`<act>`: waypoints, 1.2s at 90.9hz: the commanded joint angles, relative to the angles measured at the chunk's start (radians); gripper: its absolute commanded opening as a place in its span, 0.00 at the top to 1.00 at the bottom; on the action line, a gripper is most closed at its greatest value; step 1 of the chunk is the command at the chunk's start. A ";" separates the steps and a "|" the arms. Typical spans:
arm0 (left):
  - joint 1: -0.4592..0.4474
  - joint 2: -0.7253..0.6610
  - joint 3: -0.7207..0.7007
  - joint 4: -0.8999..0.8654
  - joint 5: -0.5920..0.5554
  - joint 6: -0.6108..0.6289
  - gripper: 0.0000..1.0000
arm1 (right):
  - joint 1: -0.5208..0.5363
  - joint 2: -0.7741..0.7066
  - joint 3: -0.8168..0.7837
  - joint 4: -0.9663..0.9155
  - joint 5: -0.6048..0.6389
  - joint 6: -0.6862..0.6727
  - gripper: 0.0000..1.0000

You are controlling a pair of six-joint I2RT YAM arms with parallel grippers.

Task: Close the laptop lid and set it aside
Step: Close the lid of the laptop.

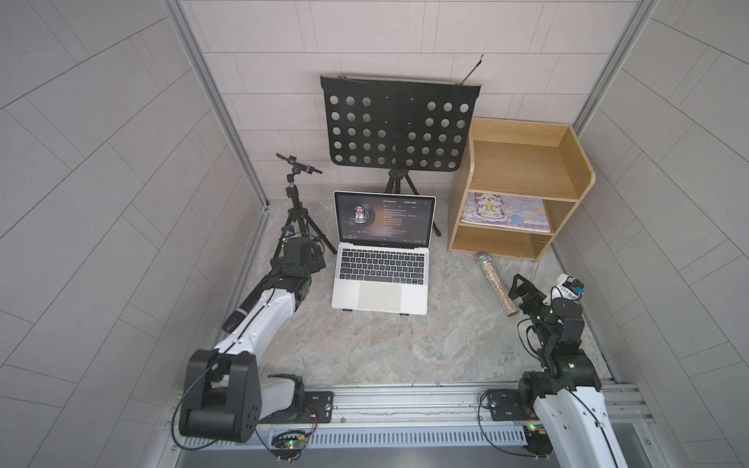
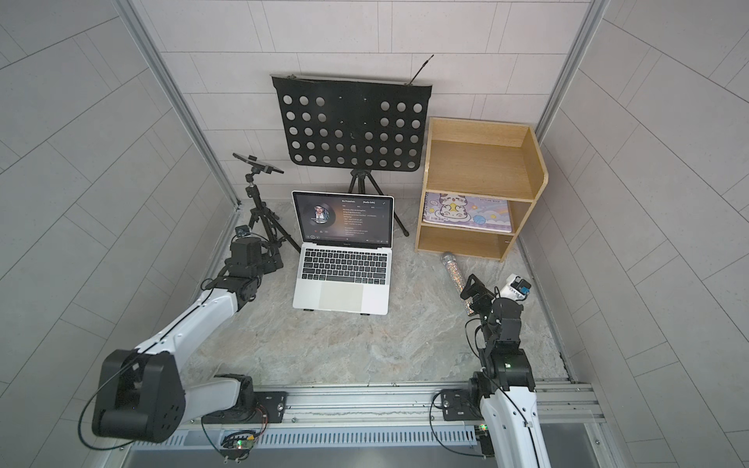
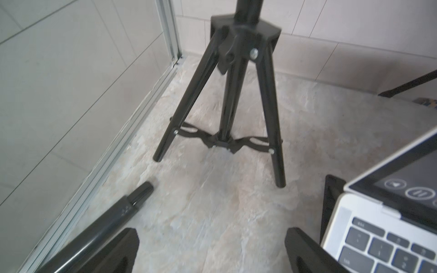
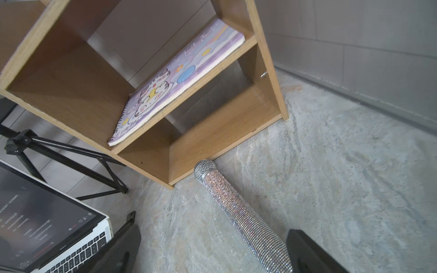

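Aluminium rail (image 1: 405, 399), marbled tabletop (image 1: 364, 348) under open laptop (image 1: 381, 279), tiled walls (image 1: 101, 182)

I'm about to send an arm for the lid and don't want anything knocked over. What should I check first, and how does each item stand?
1. laptop lid up, screen lit, ready to fold down: ok.
2. left gripper jaws open, empty: ok.
3. right gripper jaws open, empty: ok.
4. Left gripper's clearance from the phone tripod: close beside a leg, not ok.
5. microphone lies on the table right under the right gripper: not ok.
6. Laptop's footing on the black stand: cannot tell.
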 commanded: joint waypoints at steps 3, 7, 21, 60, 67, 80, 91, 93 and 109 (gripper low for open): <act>0.006 -0.112 0.046 -0.306 0.022 -0.092 0.00 | 0.017 0.003 -0.024 0.087 -0.103 0.037 0.00; 0.005 -0.150 0.047 -0.318 0.036 -0.102 0.00 | 0.025 0.016 -0.030 0.122 -0.122 0.034 0.00; -0.001 -0.242 0.096 -0.361 0.190 -0.100 0.00 | 0.059 0.064 -0.014 0.234 -0.202 -0.012 0.00; -0.133 -0.262 0.207 -0.264 0.667 -0.208 0.00 | 0.174 0.310 0.221 0.315 -0.471 -0.266 0.00; -0.163 -0.243 0.239 -0.300 0.706 -0.177 0.00 | 0.185 0.396 0.306 0.305 -0.569 -0.300 0.00; -0.186 -0.236 0.228 -0.308 0.771 -0.218 0.00 | 0.215 0.561 0.522 0.181 -0.746 -0.435 0.00; -0.190 -0.258 0.153 -0.232 0.815 -0.362 0.00 | 0.288 0.686 0.747 -0.047 -0.789 -0.673 0.00; -0.190 -0.262 0.140 -0.224 0.818 -0.385 0.00 | 0.304 0.709 0.790 -0.097 -0.787 -0.720 0.00; -0.213 -0.269 0.086 -0.211 0.790 -0.458 0.00 | 0.424 0.881 1.060 -0.343 -0.682 -0.972 0.00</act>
